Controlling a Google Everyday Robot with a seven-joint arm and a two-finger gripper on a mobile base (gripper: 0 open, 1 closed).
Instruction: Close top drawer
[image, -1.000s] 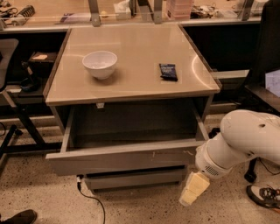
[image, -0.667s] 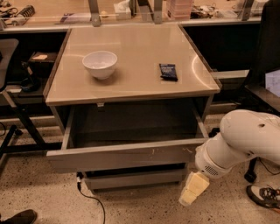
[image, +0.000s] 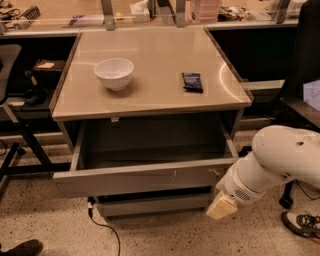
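Note:
The top drawer (image: 140, 181) of the grey cabinet is pulled out and open. Its flat grey front panel has small white scuffs right of centre, and its inside looks empty. My white arm (image: 280, 160) reaches in from the right. My gripper (image: 221, 207), a cream-coloured tip, hangs low by the drawer front's right end, just below and in front of it. I cannot tell whether it touches the panel.
A white bowl (image: 114, 73) and a dark packet (image: 192, 82) lie on the beige cabinet top (image: 150, 100). A lower drawer front (image: 155, 205) sits beneath. A cable (image: 105, 225) trails on the floor. Shoes show at bottom left (image: 22, 247) and right (image: 300, 225). Desks flank both sides.

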